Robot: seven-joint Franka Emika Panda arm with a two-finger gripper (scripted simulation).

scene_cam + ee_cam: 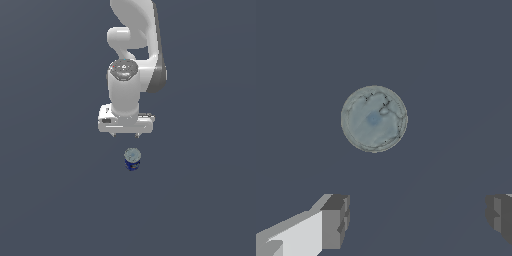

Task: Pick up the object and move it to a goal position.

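Dark blue with pale marks on its label and a silvery-grey flat lid, the can (132, 159) stands upright on the plain slate-grey worktop (45, 200), a little below the centre of the exterior view. Just above it in that frame hangs the white end effector (125, 135), pointing straight down, its two short fingertips barely showing under the hand body; can and end effector are apart, with nothing held. In the wrist view the can's round top (374, 119) sits near the middle of the frame, while the two grey fingers (336, 220) show at the lower corners, spread wide and released, the gap between them clearly broader than the can. The can's long axis is vertical, in line with the approach direction. Judging from this, the can lies ahead of the fingers rather than between them, so a short sideways shift seems needed before descending.
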